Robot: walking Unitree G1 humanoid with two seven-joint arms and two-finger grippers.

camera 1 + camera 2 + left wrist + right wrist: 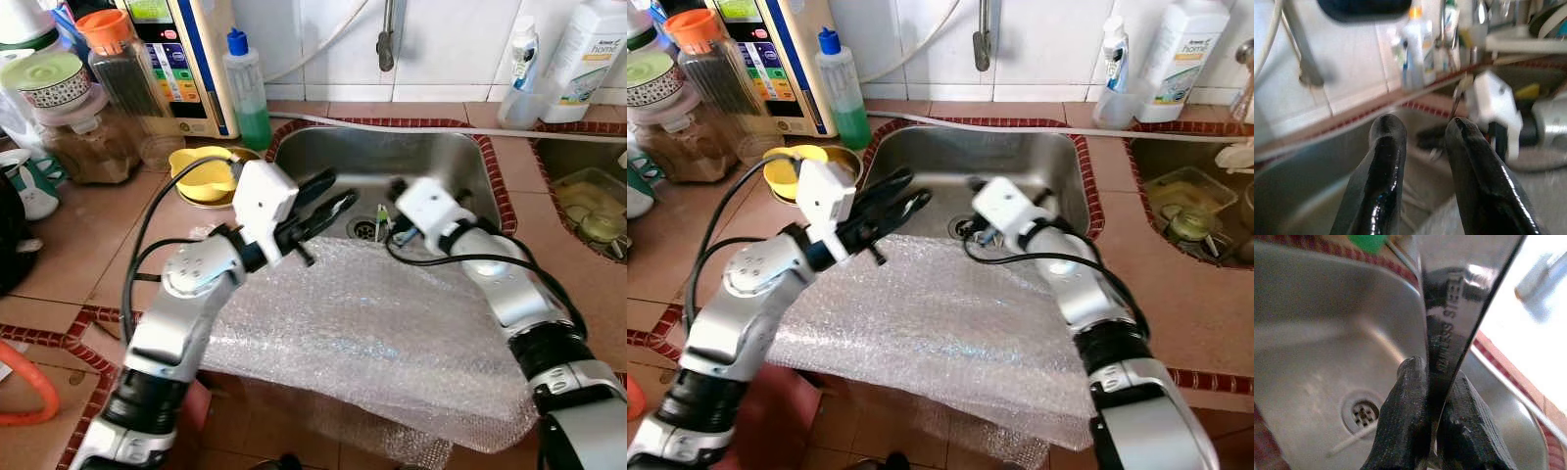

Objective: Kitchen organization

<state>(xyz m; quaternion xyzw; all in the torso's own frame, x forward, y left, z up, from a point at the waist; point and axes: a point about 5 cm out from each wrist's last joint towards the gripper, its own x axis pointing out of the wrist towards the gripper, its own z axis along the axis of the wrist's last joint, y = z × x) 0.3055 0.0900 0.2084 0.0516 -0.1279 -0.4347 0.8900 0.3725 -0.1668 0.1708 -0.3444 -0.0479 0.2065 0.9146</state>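
A sheet of bubble wrap (pixel 372 323) lies draped over the front rim of the steel sink (pixel 446 157) and the tiled counter. My right gripper (pixel 1436 369) hangs over the sink near the drain (pixel 364 230), shut on a flat steel utensil blade (pixel 1459 293) stamped "STAINLESS STEEL". The utensil's other end is hidden. My left gripper (pixel 341 189) hovers above the far edge of the bubble wrap, to the left of the right gripper, open with nothing between its fingers (pixel 1386 147).
A yellow bowl (pixel 206 174) and a green soap bottle (pixel 247 93) stand left of the sink, with jars (pixel 88 117) and a water purifier (pixel 181 59) behind. The faucet (pixel 388 39) hangs above. White bottles (pixel 583 54) and a second basin (pixel 588 196) with dishes are at the right.
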